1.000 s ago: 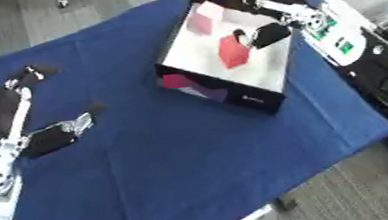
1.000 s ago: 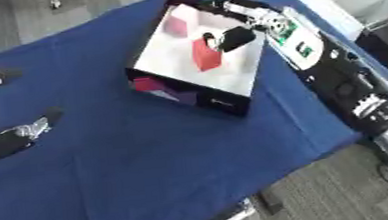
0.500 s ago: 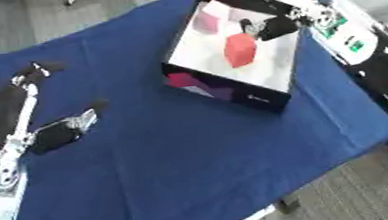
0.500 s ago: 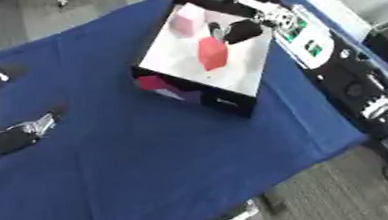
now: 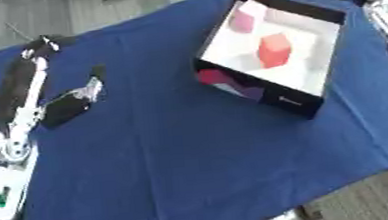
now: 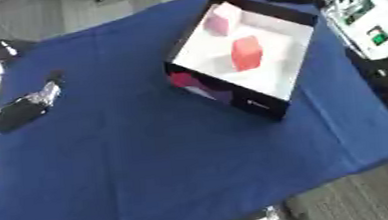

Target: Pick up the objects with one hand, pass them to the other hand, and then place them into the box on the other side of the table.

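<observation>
Red cube [image 5: 274, 50] and seemingly pink block [image 5: 242, 21] inside box [image 5: 262, 93].

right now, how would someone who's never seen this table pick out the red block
Find the black-walled box with a white floor, on the blue tablecloth toward the robot's right. Two blocks lie inside. The red block sits near the middle of the floor; it is the darker, saturated red one, while its neighbour, the pink block, is paler and lies in the far corner.

Blue-clothed table [image 5: 194, 172]; black-walled box [image 5: 273, 55] stands on it; left hand [image 5: 67, 104] hovers above the table.
</observation>
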